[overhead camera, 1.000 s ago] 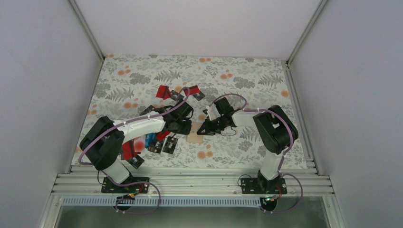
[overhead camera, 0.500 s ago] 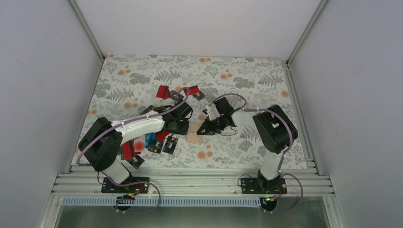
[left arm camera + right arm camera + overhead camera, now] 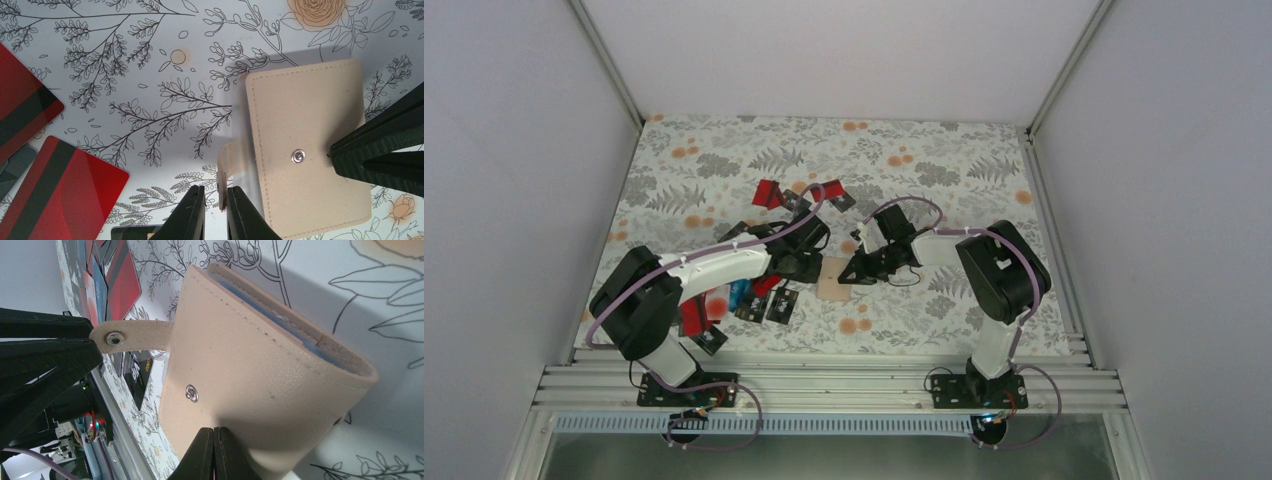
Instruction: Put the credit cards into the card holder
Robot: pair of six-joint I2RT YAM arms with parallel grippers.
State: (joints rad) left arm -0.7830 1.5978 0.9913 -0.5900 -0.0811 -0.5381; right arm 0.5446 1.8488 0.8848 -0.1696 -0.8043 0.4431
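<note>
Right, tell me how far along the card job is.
A blue card is visibly loaded. The card holder lies folded; the right gripper, shut, presses its cover, and the left gripper is closing on its snap strap. Fastening the strap remains.

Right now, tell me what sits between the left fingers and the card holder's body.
The snap strap. In the left wrist view the left fingers flank its end beside the card holder; nothing else lies between.
</note>
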